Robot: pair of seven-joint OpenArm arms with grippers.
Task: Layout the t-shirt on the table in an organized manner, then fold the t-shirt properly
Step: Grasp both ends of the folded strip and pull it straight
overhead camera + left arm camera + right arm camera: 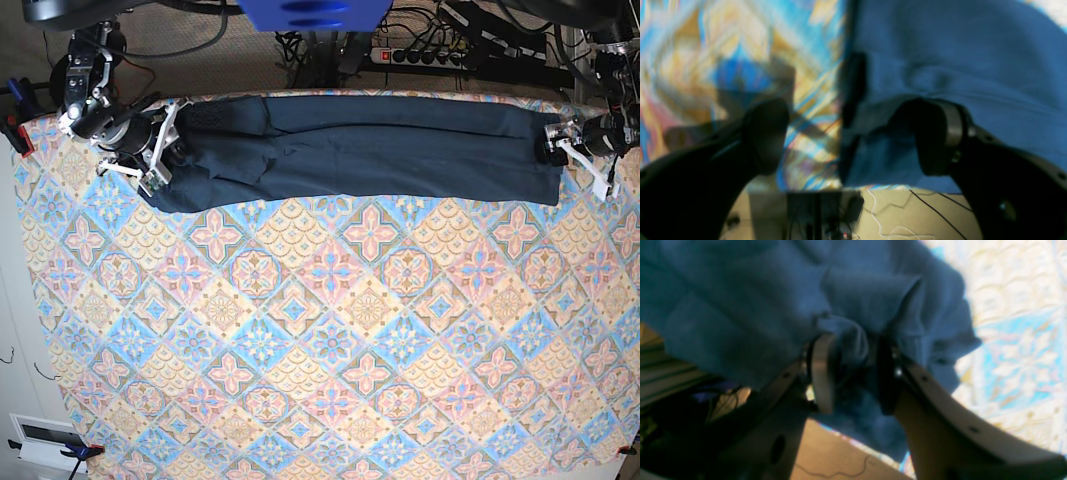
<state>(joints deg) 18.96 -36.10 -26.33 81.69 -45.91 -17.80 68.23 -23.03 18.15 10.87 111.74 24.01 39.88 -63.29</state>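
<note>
The t-shirt [360,150] lay stretched in a long band along the table's [330,330] far edge. The right gripper [853,373] pinched a bunch of cloth at one end; the left gripper [853,136] stood wide apart, holding nothing, at the other end.

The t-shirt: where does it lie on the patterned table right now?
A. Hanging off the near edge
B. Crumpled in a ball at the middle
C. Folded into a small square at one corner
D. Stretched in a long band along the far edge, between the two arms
D. In the base view the t-shirt runs as a long dark band along the far edge of the table, from the right gripper to the left gripper.
</note>
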